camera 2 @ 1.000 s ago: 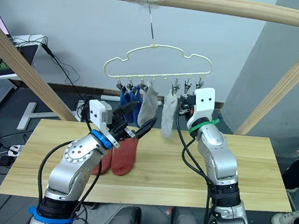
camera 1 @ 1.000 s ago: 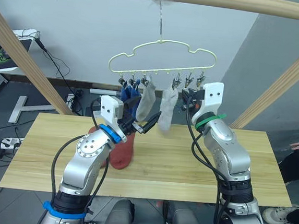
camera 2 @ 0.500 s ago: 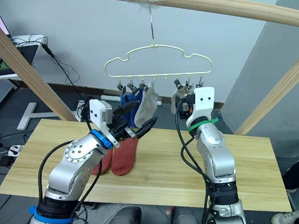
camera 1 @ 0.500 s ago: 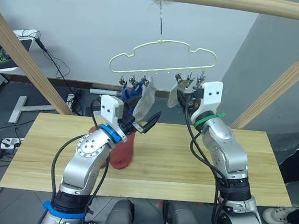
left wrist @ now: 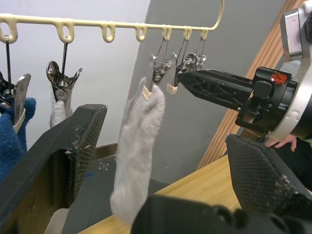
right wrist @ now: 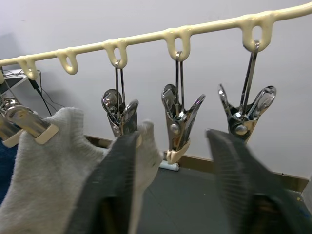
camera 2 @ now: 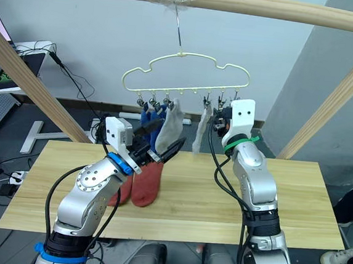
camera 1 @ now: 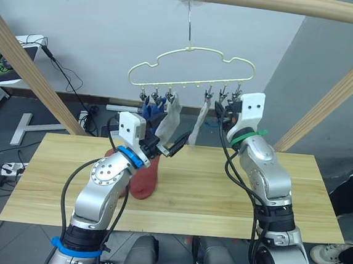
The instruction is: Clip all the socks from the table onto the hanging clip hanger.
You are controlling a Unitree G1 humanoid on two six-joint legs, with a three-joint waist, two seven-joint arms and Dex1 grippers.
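Already the table [camera 1: 233, 192] bears only two red socks [camera 2: 141, 184]; the hanger [camera 1: 191, 65] carries two blue socks [camera 1: 150, 110] and two grey socks [camera 1: 173, 116]. Both grippers are open and empty, left [camera 1: 169, 145] below the clips, right [right wrist: 170, 195] at the fourth clip [right wrist: 121, 114].

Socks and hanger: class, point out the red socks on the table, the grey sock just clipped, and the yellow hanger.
red socks [camera 2: 146, 185], right eye view, middle of the nearer sock
grey sock [left wrist: 138, 141], left wrist view, mid-length
yellow hanger [camera 1: 194, 50], left eye view, top wire
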